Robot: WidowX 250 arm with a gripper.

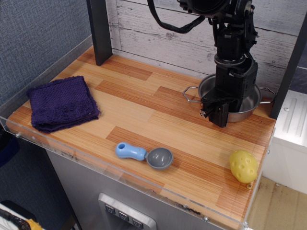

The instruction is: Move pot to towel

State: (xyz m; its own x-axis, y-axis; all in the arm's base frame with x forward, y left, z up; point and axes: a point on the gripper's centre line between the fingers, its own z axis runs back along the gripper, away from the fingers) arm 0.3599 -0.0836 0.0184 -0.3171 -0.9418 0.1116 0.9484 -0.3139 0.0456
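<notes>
The shiny steel pot (207,90), with wire loop handles, stands at the back right of the wooden counter (144,110). My black gripper (224,109) comes down over the pot's front rim. One finger (219,114) is outside the wall and the other is inside the pot. The jaws look closed on the rim. The dark purple towel (62,103) lies folded at the far left of the counter, well apart from the pot and the gripper.
A blue-handled grey scoop (144,154) lies near the front edge at the middle. A yellow lumpy ball (243,166) sits at the front right corner. A black post (100,31) stands at the back left. A white plank wall is close behind the pot.
</notes>
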